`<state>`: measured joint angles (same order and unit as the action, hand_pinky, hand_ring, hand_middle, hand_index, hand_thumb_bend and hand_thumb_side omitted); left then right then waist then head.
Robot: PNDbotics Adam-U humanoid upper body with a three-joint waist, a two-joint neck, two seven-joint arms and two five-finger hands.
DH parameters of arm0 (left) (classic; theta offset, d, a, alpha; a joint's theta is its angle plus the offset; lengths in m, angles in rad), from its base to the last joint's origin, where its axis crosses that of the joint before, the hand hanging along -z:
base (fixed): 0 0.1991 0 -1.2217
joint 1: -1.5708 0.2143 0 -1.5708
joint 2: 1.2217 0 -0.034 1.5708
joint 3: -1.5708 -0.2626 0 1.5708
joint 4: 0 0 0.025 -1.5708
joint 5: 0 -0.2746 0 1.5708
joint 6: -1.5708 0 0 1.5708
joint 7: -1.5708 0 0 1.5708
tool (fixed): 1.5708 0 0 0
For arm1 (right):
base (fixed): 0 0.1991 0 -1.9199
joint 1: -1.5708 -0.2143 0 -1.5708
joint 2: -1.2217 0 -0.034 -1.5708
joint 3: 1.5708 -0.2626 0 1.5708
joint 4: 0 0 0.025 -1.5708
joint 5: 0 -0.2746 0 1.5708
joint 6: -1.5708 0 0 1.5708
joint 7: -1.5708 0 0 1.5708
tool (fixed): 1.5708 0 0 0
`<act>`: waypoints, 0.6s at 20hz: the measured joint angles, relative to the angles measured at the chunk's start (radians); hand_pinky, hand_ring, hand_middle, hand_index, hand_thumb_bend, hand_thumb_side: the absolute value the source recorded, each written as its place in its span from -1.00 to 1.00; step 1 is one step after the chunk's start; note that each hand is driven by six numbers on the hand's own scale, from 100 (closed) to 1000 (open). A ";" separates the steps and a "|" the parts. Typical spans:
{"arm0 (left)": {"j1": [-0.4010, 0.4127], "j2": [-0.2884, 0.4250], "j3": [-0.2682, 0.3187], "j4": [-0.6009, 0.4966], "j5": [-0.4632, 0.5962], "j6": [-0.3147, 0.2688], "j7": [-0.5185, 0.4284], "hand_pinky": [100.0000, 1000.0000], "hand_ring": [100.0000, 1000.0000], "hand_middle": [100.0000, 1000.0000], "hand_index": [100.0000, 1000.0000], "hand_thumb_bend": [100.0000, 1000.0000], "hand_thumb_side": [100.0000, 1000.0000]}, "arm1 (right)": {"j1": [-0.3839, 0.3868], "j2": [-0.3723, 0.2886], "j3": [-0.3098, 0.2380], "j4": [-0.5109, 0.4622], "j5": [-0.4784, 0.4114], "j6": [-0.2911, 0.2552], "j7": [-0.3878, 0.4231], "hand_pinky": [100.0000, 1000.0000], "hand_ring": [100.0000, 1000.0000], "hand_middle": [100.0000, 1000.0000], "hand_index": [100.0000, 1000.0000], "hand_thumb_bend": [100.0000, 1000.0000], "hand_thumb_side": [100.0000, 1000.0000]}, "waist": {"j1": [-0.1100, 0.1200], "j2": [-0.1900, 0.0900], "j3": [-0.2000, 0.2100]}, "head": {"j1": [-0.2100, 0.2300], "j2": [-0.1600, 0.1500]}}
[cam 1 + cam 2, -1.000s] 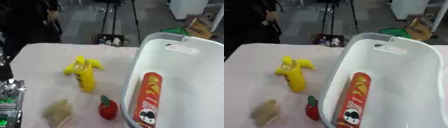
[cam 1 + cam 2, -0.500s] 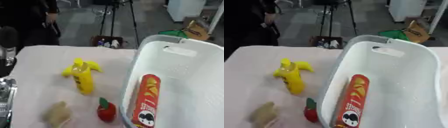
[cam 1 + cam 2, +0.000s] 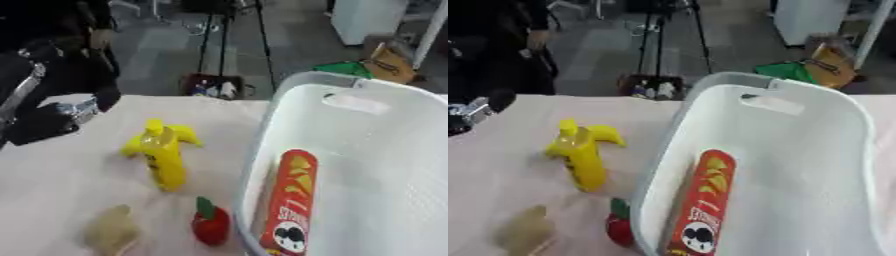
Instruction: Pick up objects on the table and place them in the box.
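Note:
A yellow banana lies on the white tablecloth left of the white box. Nearer the front edge, a small red fruit with a green stalk sits close against the box wall, and a tan lump lies to its left. Inside the box, a red tube of crisps lies lengthwise against the left wall. My left hand, black with a silver joint, hovers over the table's left edge, well left of the banana and touching none of the objects. It is blurred. My right hand is out of sight.
The box fills the right half of the table. Beyond the far table edge are a tripod, a dark bag on the floor, a green item and a cardboard box. Bare cloth lies between my left hand and the banana.
My left arm has moved from the lower left corner to the left edge, lower over the table. The banana, red fruit, tan lump and tube have stayed put.

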<state>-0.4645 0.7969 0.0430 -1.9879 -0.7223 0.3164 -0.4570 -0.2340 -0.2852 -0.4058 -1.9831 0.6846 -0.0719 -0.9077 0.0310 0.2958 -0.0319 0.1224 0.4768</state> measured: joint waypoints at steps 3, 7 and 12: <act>-0.008 0.046 -0.016 0.000 0.024 0.039 -0.112 0.70 0.81 0.81 1.00 1.00 0.78 | 0.001 0.000 0.002 0.000 0.000 -0.002 0.000 0.39 -0.02 -0.04 0.25 -1.00 0.33 | 0.000 0.000 -0.004 | 0.004 0.000; -0.015 0.070 -0.027 0.006 0.083 0.084 -0.198 0.73 0.84 0.82 1.00 1.00 0.67 | 0.001 0.000 0.006 0.000 -0.001 -0.005 0.000 0.39 -0.02 -0.04 0.25 -1.00 0.33 | 0.000 -0.002 -0.004 | 0.008 -0.003; -0.019 0.075 -0.027 0.019 0.129 0.152 -0.232 0.82 0.90 0.88 1.00 1.00 0.56 | 0.002 0.000 0.009 0.000 -0.001 -0.007 0.001 0.39 -0.03 -0.05 0.25 -1.00 0.33 | -0.002 -0.002 -0.006 | 0.009 -0.012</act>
<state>-0.4831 0.8718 0.0157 -1.9689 -0.5931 0.4687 -0.6894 -0.2323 -0.2852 -0.3967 -1.9831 0.6836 -0.0789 -0.9067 0.0286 0.2938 -0.0375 0.1315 0.4645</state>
